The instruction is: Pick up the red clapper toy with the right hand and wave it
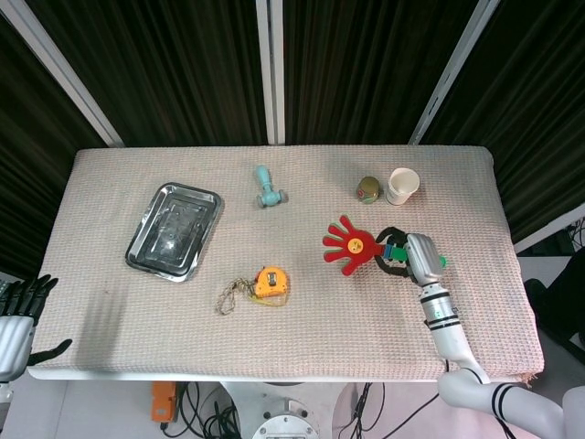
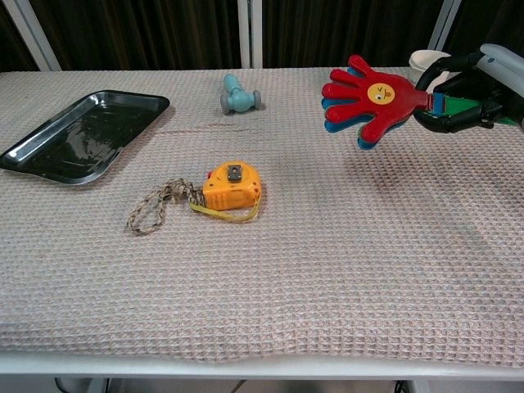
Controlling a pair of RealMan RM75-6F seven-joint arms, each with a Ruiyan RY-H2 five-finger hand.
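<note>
The red clapper toy, shaped like a spread hand with blue and green layers under it, hangs in the air above the table's right side. My right hand grips its green handle, with dark fingers wrapped round the stem. The toy's shadow falls on the cloth just below it. My left hand hangs off the table's front left corner with its fingers apart, holding nothing; the chest view does not show it.
An orange tape measure with a cord loop lies mid-table. A metal tray sits at the left, a teal toy at the back. A small tin and a paper cup stand behind the clapper.
</note>
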